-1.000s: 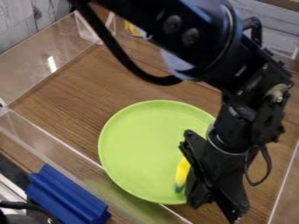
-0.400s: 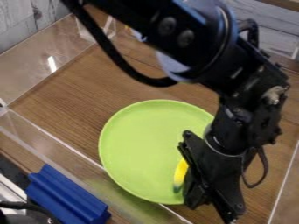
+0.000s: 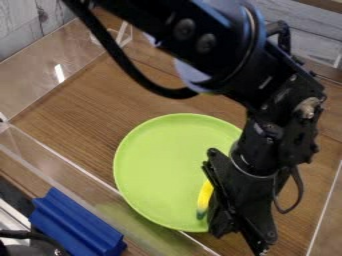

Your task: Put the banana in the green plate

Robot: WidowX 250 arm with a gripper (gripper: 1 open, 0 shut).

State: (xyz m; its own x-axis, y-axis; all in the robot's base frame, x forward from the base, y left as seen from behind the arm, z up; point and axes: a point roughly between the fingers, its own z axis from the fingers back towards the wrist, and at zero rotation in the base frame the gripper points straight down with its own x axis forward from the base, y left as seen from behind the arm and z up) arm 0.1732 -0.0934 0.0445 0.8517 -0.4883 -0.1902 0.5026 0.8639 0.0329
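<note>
A large lime-green plate (image 3: 160, 165) lies on the wooden table, right of centre. At its near right rim a sliver of the yellow banana (image 3: 206, 200) shows, mostly covered by the arm. My black gripper (image 3: 225, 215) points steeply down over that spot, shut on the banana. Its fingertips are hard to make out against the dark body. Whether the banana touches the plate cannot be told.
Clear plastic walls (image 3: 54, 60) box in the wooden table. A blue block (image 3: 74, 228) lies at the near left corner. The big black arm (image 3: 214, 50) reaches in from the top and hides the right back part of the table.
</note>
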